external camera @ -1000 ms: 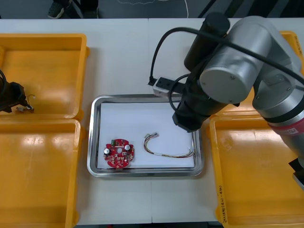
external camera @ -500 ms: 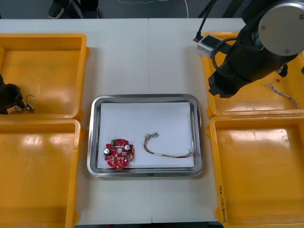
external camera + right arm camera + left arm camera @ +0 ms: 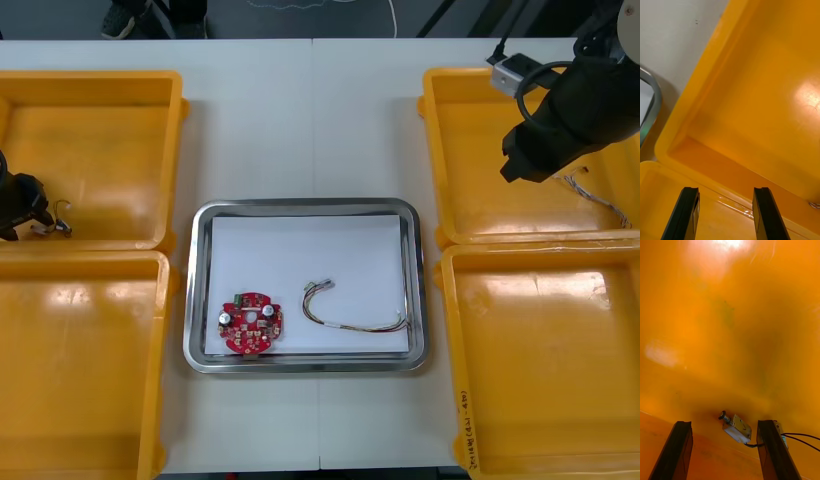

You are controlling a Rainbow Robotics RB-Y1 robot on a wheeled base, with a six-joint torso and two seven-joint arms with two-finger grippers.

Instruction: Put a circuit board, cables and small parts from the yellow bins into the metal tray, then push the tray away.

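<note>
The metal tray (image 3: 197, 290), white inside, holds a round red circuit board (image 3: 251, 322) and a thin multicoloured cable (image 3: 352, 314). My right arm (image 3: 560, 120) hangs over the back right yellow bin (image 3: 470, 140). Its gripper (image 3: 725, 189) is open and holds nothing, above the bin's floor. A thin cable (image 3: 597, 197) lies in that bin beside the arm. My left gripper (image 3: 28, 212) sits low in the back left yellow bin (image 3: 110, 150). It is open (image 3: 724, 423), with a small metal part (image 3: 736, 427) and its black wires lying between the fingers (image 3: 775, 450).
The front left bin (image 3: 80, 360) and front right bin (image 3: 540, 370) flank the tray. The tray's rounded corner (image 3: 649, 105) shows beside the right bin's wall. A person's shoes stand beyond the table's far edge.
My right arm has swung away from above the tray, back and to the right, over the back right bin. The left gripper has stayed in place.
</note>
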